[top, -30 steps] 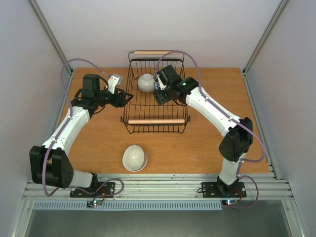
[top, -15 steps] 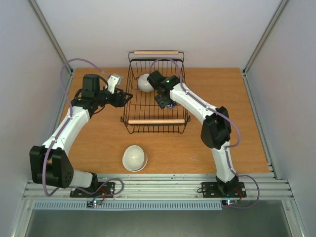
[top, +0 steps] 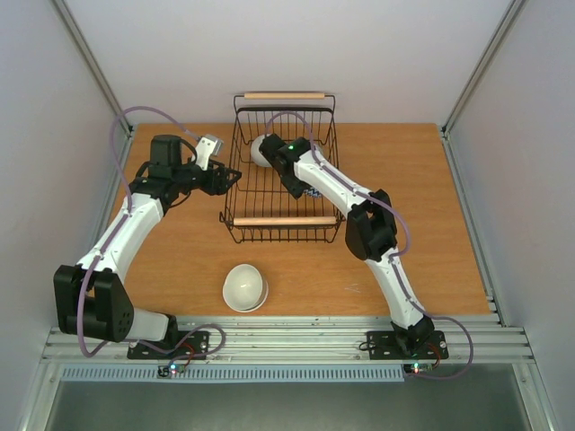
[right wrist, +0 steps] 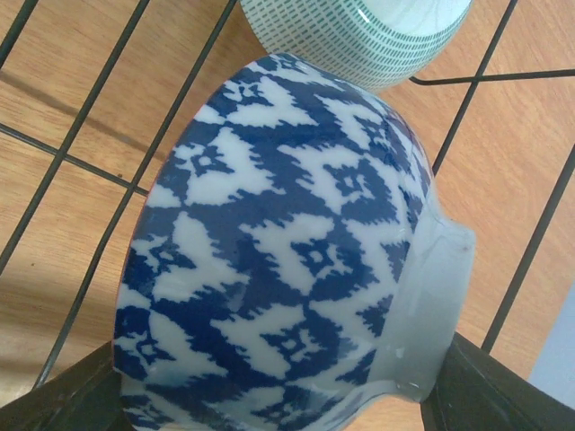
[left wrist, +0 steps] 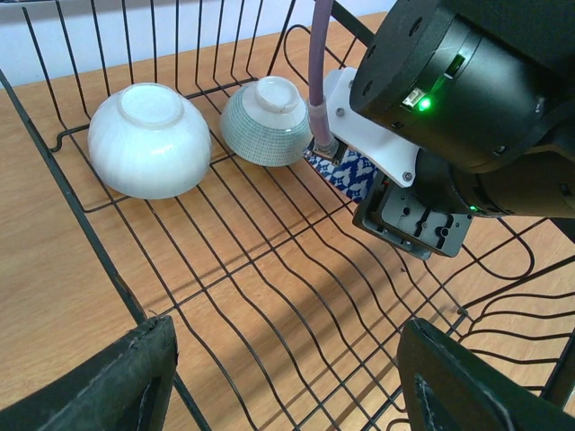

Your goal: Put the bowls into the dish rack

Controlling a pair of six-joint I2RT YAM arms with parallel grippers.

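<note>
The black wire dish rack with two wooden handles stands mid-table. Inside it a cream-white bowl and a pale green bowl lie upside down, side by side. My right gripper reaches into the rack and is shut on a blue-and-white patterned bowl, held tilted just above the rack's wires, next to the green bowl. My left gripper is open and empty at the rack's left wall. Another cream-white bowl sits upright on the table in front of the rack.
The right arm's wrist body fills the rack's right half in the left wrist view. Grey walls enclose the wooden table on three sides. A metal rail runs along the near edge.
My right arm has swung left and deeper into the rack with the blue-and-white bowl, bringing it down beside the green bowl. The left arm has not moved.
</note>
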